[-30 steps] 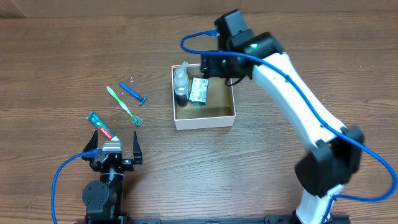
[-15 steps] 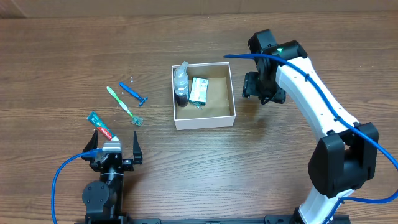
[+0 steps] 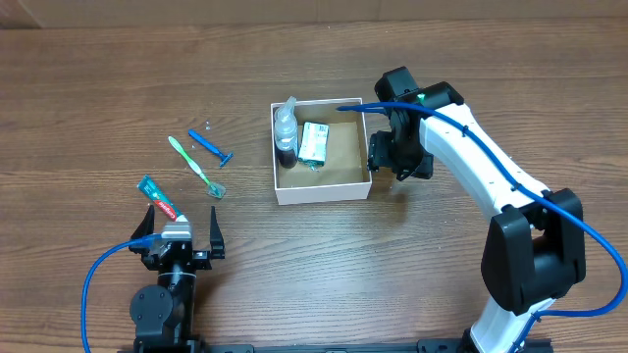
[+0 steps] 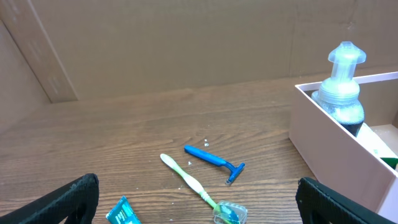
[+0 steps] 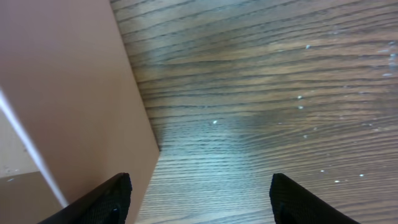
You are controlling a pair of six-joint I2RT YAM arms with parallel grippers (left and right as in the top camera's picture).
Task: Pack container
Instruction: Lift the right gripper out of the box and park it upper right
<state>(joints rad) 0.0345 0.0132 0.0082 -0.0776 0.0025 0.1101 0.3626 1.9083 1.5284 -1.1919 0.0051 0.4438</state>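
Table (image 3: 98,78): dark wood, strong horizontal grain, fine white specks on it in the right wrist view.
Right arm (image 3: 471,167): smooth white shell, black joints, blue cable looped over it.
Container (image 3: 324,191): shallow square cardboard box, matte white walls outside, plain brown floor, open top. It sits mid-table, just left of the right gripper (image 5: 202,199). That gripper's black fingers are spread wide and empty. One tip is just beside the container's outer right wall; contact can't be judged.
Left gripper (image 3: 180,227): parked at the near left edge, black fingers splayed wide, holding nothing.
Bottle (image 4: 341,87): upright inside the container against its left wall, clear plastic, dark liquid, ribbed translucent cap.
Carton (image 3: 314,142): small rectangular, green and white print, lying on the brown floor just right of the bottle.
Toothbrush (image 3: 194,165): slim green-and-white handle, head in a clear cover, flat on the table left of the container.
Tube (image 3: 157,199): flat, teal and red, near the left gripper.
Razor (image 3: 211,147): blue plastic, T-shaped, just beside the toothbrush.
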